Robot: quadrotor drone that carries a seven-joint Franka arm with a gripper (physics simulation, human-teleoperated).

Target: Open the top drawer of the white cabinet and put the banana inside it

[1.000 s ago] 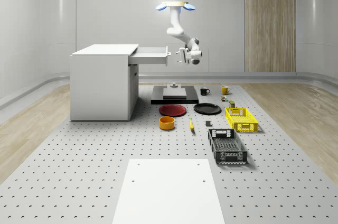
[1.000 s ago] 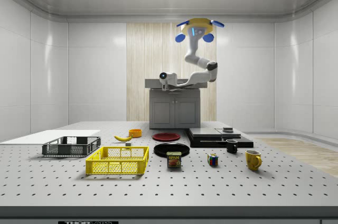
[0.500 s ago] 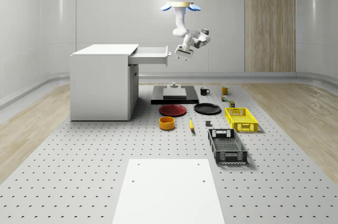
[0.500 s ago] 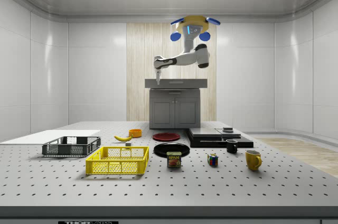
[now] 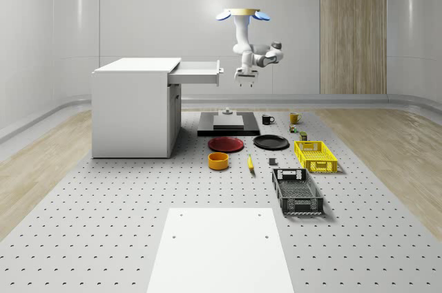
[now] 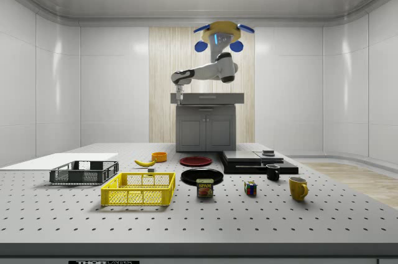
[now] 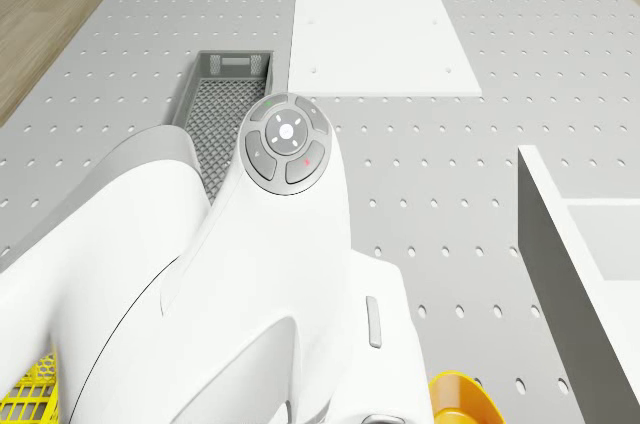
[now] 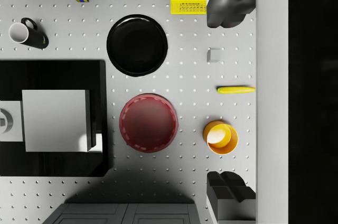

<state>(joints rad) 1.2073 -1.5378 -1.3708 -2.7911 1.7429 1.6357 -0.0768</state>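
wrist view had the jaws wide above the banana (image 8: pixel 236 90); with the drawer (image 5: pixel 199 70) open, best descend centred, fingers astride its length.

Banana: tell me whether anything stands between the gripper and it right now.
Nothing visible does. The drone hovers beside the open top drawer, and the gripper hangs open, pointing down high above the table. The banana lies bare on the table below, apart from the orange bowl and the red plate.
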